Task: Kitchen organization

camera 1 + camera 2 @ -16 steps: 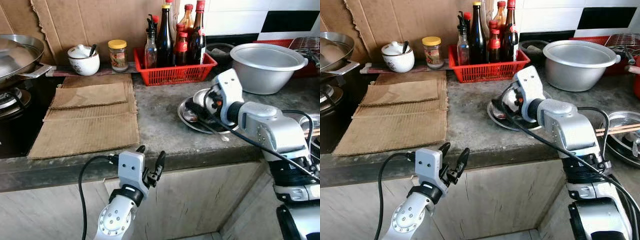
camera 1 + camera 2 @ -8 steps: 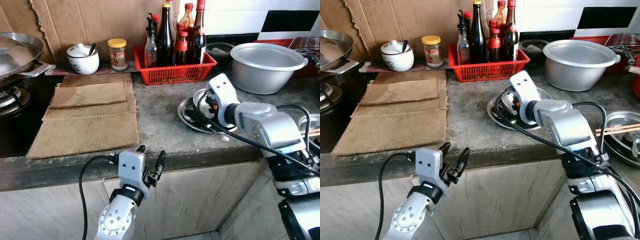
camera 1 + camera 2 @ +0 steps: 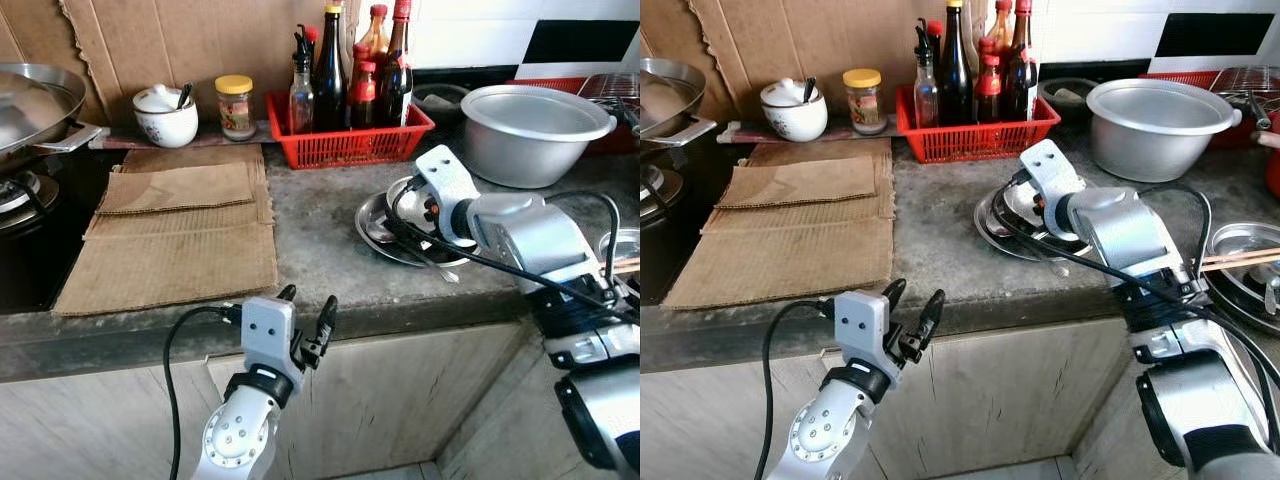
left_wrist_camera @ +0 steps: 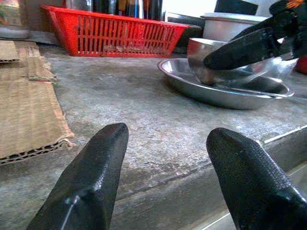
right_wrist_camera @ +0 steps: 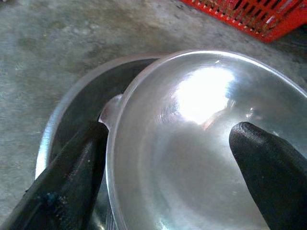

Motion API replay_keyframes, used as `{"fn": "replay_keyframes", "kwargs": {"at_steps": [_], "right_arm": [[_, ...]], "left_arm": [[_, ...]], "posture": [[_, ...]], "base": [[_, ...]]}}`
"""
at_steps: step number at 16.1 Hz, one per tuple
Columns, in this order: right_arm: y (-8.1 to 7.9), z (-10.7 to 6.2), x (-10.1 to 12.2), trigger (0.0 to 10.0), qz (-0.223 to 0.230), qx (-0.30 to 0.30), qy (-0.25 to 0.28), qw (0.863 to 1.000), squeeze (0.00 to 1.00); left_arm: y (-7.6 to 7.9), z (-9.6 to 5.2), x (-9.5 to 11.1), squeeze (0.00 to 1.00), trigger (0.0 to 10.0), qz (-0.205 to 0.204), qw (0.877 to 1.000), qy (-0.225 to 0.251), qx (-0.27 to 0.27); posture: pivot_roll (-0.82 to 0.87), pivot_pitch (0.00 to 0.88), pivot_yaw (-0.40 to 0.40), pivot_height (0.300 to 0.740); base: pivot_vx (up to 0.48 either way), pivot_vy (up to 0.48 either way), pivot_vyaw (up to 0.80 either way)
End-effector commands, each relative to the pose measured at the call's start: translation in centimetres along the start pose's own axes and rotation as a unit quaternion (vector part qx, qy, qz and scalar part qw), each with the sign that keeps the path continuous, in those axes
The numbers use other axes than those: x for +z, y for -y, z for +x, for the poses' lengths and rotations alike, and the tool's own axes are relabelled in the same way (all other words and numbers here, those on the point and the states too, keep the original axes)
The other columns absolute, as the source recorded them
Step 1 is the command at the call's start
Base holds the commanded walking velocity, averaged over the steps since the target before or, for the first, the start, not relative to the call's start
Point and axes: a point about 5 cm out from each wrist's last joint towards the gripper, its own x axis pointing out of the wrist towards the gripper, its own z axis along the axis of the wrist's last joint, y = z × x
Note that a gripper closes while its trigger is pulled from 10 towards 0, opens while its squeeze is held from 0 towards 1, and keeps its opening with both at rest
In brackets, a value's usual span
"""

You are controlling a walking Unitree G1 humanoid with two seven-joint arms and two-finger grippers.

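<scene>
While its left gripper [image 3: 305,325] hangs below the countertop's [image 3: 315,235] front edge with fingers spread apart on nothing, the robot's right gripper [image 5: 168,172] straddles the rim of one small steel bowl [image 5: 201,143], one finger inside and one outside, not yet pinching. That bowl sits on a steel plate [image 3: 385,240] with a spoon [image 3: 383,235], just before the red basket [image 3: 350,145] of about six bottles. One large basin [image 3: 535,130] stands beside the basket. Between plate and cardboard sheets [image 3: 180,225] lies bare concrete.
</scene>
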Motion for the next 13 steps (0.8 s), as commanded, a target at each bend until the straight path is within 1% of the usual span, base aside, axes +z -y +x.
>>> {"fn": "replay_keyframes", "kwargs": {"at_steps": [1,2,5,7,12,13], "right_arm": [[0.4,-0.2,0.5,10.0,-0.009,-0.007,-0.005,1.000,0.00],[0.7,0.0,0.6,10.0,-0.020,-0.011,-0.013,1.000,0.00],[1.0,0.6,0.3,10.0,-0.035,-0.011,-0.032,0.999,0.00],[1.1,1.1,-0.1,10.0,-0.038,-0.015,-0.043,0.998,0.00],[1.4,1.7,-0.3,10.0,-0.047,-0.016,-0.052,0.997,0.00],[1.4,1.8,-0.2,2.7,-0.047,-0.018,-0.050,0.997,0.00]], "left_arm": [[0.3,0.0,0.6,0.00,10.0,0.002,1.000,0.016,-0.006],[0.4,-0.1,0.6,0.00,10.0,0.002,1.000,0.016,-0.006],[0.4,0.0,0.5,0.00,10.0,0.004,1.000,0.016,-0.006],[0.5,0.0,0.5,0.00,10.0,0.004,1.000,0.017,-0.006],[0.5,-0.1,0.5,0.00,10.0,0.006,1.000,0.017,-0.006],[0.5,-0.1,0.4,0.00,10.0,0.006,1.000,0.017,-0.006]], "posture": [[0.10,0.052,-0.054,0.740],[0.10,0.049,-0.056,0.740],[0.10,0.042,-0.062,0.740],[0.10,0.042,-0.064,0.740],[0.10,0.044,-0.065,0.740],[0.10,0.045,-0.066,0.740]], "base": [[0.000,0.000,0.00],[0.000,0.000,0.00],[0.000,0.000,0.00],[0.000,0.000,0.00],[0.000,0.000,0.00],[0.000,0.000,0.00]]}}
